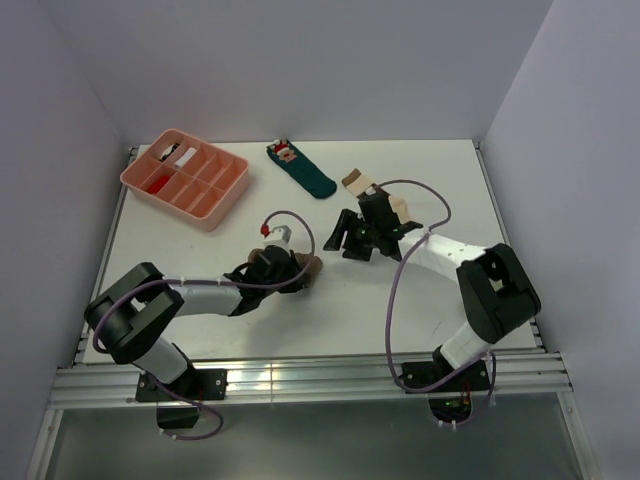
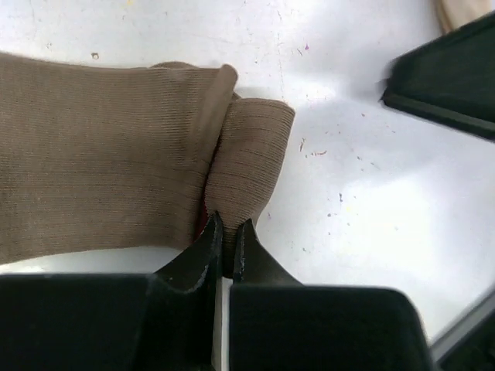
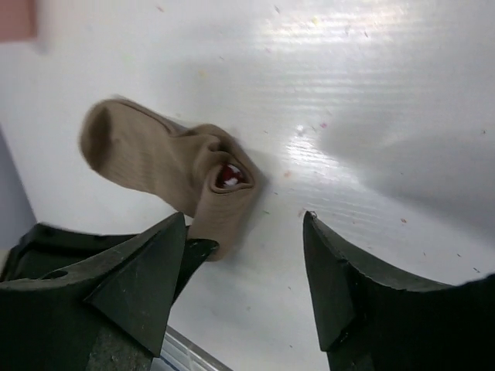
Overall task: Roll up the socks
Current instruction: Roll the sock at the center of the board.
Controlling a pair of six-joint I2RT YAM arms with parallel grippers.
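The tan-brown sock (image 2: 100, 154) lies flat on the white table, its end folded over into a short roll (image 2: 251, 154). My left gripper (image 2: 228, 226) is shut on the near edge of that roll. From above, the sock (image 1: 310, 267) shows just past the left gripper (image 1: 290, 272). My right gripper (image 3: 246, 219) stands open a little right of the sock (image 3: 147, 158) with nothing between its fingers; from above the right gripper (image 1: 348, 240) hovers mid-table. The cream banded sock (image 1: 357, 184) lies behind it, partly hidden by the right wrist.
A pink divided tray (image 1: 185, 178) stands at the back left. A dark teal sock with a red-and-white figure (image 1: 302, 170) lies at the back centre. Something red and white shows inside the tan sock's fold (image 3: 230, 176). The table's near edge (image 1: 300, 370) runs past the arm bases.
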